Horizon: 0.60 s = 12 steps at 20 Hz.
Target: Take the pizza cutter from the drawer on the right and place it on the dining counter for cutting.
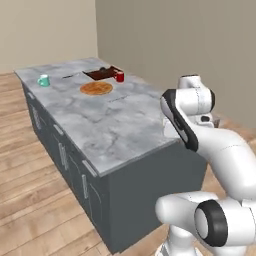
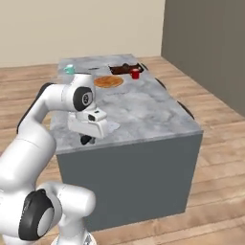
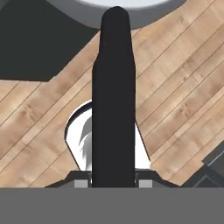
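Looking at a marble-topped dining counter (image 1: 115, 125) on a dark grey base, standing on a wood plank floor (image 1: 30, 200) with plain beige walls (image 1: 45, 30) behind

- tabletop, far end: flat orange-brown pizza (image 1: 96, 88), teal mug (image 1: 44, 80) well to its left, red mug (image 1: 119, 76) just past it on the right, touching or nearly touching a dark brown board (image 1: 102, 73)
- near half of the tabletop is bare marble
- long side of the base carries cabinet fronts (image 1: 60, 150) with silver handles

Jaws: hand sits at the near corner of the tabletop in the right base view, low, about level with the edge. Hand view has the jaws closed narrow on the pizza cutter (image 3: 111, 87): its black handle runs straight up from between the tips, and the pale grey round wheel blade (image 3: 78, 135) shows behind the handle's lower part. So the cutter is in the grip, off the tabletop, with floor planks behind it

Hard to make out:
- left base view: the arm's own links cover the hand and cutter
- right base view: one small dark tip under the hand, cutter too small to pick out
- hand view: finger tips cut off at the bottom, so contact itself is barely visible; dark slab at upper left can't be identified; wheel half hidden by the handle
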### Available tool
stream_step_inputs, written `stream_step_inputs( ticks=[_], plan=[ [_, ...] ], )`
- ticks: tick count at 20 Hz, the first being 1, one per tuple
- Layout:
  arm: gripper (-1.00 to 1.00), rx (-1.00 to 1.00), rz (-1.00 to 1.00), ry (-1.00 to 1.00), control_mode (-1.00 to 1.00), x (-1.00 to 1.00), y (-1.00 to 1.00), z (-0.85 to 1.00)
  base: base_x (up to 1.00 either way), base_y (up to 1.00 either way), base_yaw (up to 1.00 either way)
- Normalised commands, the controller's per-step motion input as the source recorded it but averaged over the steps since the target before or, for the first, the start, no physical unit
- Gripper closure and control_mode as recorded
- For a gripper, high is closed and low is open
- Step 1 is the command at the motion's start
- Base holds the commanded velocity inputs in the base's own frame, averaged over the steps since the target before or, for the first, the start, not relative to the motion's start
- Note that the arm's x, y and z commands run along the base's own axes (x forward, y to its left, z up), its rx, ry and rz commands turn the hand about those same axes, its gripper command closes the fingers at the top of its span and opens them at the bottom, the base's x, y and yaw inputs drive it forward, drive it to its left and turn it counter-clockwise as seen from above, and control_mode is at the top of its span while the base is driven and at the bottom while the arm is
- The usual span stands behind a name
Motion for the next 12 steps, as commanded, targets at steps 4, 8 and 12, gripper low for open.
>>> stream_step_inputs(
  ticks=[4,8,12],
  plan=[
    [1.00,0.00,0.00,0.00,1.00,0.00,0.00,0.00,0.64,0.02,0.57],
    [1.00,0.00,0.00,0.00,1.00,0.00,0.00,0.00,0.28,-0.70,0.37],
    [1.00,0.00,0.00,0.00,1.00,0.00,0.00,0.00,-0.02,-1.00,0.20]
  ],
)
